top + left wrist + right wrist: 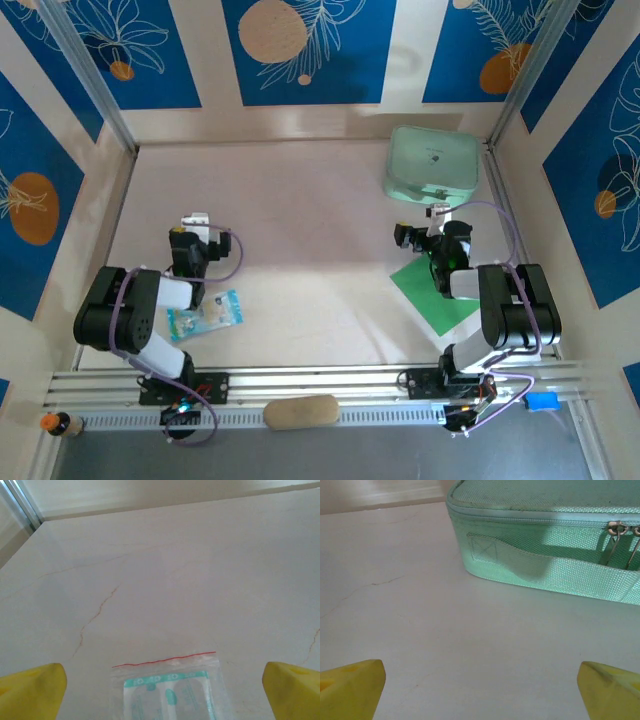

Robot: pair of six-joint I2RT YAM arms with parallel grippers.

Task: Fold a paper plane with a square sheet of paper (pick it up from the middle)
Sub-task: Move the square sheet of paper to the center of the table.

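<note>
Lying flat on the pale, faintly veined tabletop, the thin bright green square sheet of paper is unfolded at the near right. It sits turned cornerwise to the table's edges, partly under the right arm. The right gripper points toward the woven mint-green zipped case, yellow fingertips spread wide. The left gripper, its arm folded back, gapes equally near a clear plastic packet.

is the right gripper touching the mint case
Apart. The right wrist view shows a stretch of table between the open right gripper and the mint zip case.
</note>
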